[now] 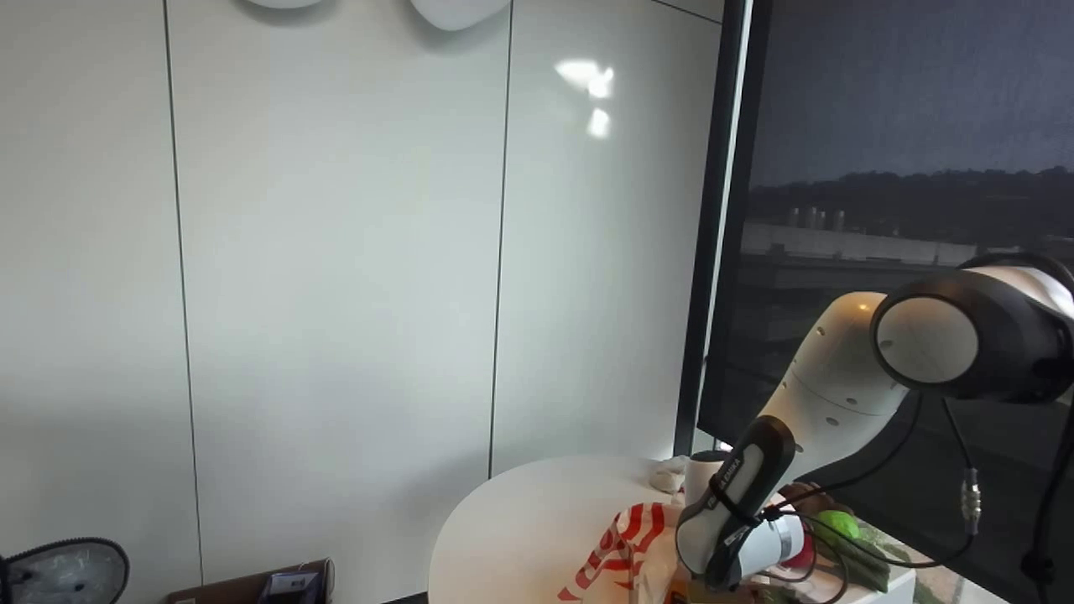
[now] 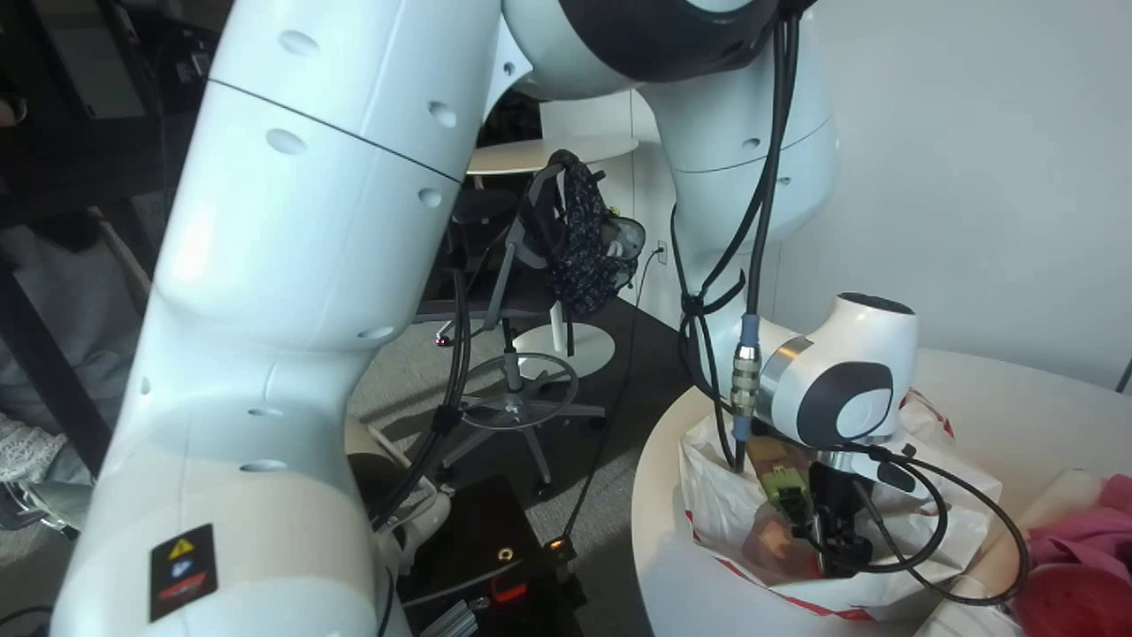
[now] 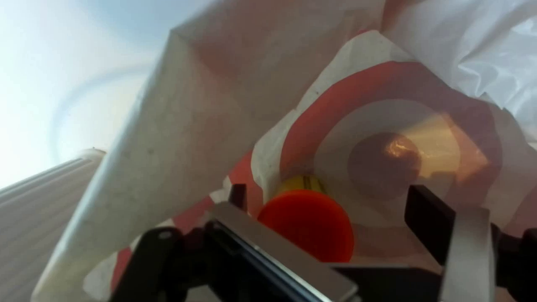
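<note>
Your gripper [image 3: 331, 205] is down in the mouth of a thin white bag [image 3: 176, 126] with red markings, its two fingers spread wide and pinching nothing that shows. Between them in the wrist view, at about 5 o'clock from the middle, you have a round red-orange cap [image 3: 312, 226] — with a bit of yellow body [image 3: 300, 183] showing past its 12 o'clock edge. One finger [image 3: 285, 253] hides the cap's rim from 7 to 8 o'clock; the opposite finger [image 3: 430, 226] stands clear of it at 3 o'clock. Whether the nearer one touches, you cannot tell.

The cap looks like hard, smooth plastic, so expect it to be stiff but maybe slippery; its weight is hard to judge, since most of the body is hidden. Your best hold is probably straight across the cap at its widest, or on the body just under it. Mind the bag — it looks light and limp, and a fold close to the cap could get caught too. Something amber [image 3: 436, 147] shows through the film at the cap's 2 o'clock.

In an exterior view the bag sits on a white table [image 2: 668, 540]; at its 3 o'clock lies a pink cloth [image 2: 1088, 531].
</note>
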Tool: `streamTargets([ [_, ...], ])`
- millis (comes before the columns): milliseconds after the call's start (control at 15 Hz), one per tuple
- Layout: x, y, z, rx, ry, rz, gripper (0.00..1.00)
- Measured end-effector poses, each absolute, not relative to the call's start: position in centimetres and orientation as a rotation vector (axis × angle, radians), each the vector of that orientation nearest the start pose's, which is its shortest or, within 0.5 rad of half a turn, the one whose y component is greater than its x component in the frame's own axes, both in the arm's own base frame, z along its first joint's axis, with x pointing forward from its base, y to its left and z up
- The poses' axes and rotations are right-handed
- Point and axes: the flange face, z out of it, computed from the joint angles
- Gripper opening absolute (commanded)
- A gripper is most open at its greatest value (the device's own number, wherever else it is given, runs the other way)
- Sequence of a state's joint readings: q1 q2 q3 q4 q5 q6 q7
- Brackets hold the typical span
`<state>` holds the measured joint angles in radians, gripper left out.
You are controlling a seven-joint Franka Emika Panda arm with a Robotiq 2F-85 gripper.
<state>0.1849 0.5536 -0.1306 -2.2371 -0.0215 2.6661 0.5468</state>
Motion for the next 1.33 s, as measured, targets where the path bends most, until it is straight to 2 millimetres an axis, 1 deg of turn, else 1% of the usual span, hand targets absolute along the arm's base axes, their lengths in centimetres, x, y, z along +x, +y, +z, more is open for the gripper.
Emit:
streamTargets([
  [133, 52.2, 2.4, 10.9, -3.167, 0.734, 0.139, 0.49],
  [267, 52.5, 2.3, 10.8, -3.173, 0.734, 0.118, 0.36],
  [333, 52.6, 2.2, 10.8, -3.176, 0.733, 0.104, 0.28],
  [600, 52.8, 2.1, 11.0, -3.187, 0.728, 0.078, 0.27],
  [733, 52.7, 2.5, 11.4, -3.181, 0.723, 0.105, 0.27],
  [800, 52.6, 3.0, 12.0, -3.171, 0.715, 0.156, 0.27],
  [867, 52.3, 3.6, 12.9, -3.153, 0.696, 0.225, 0.27],
  [933, 52.1, 4.1, 14.4, -3.13, 0.67, 0.302, 0.27],
  [1067, 51.4, 4.7, 18.3, -3.075, 0.64, 0.445, 0.27],
  [1200, 50.6, 4.4, 22.3, -3.048, 0.637, 0.572, 0.27],
  [1333, 50.0, 3.2, 26.4, -3.032, 0.68, 0.645, 0.27],
])
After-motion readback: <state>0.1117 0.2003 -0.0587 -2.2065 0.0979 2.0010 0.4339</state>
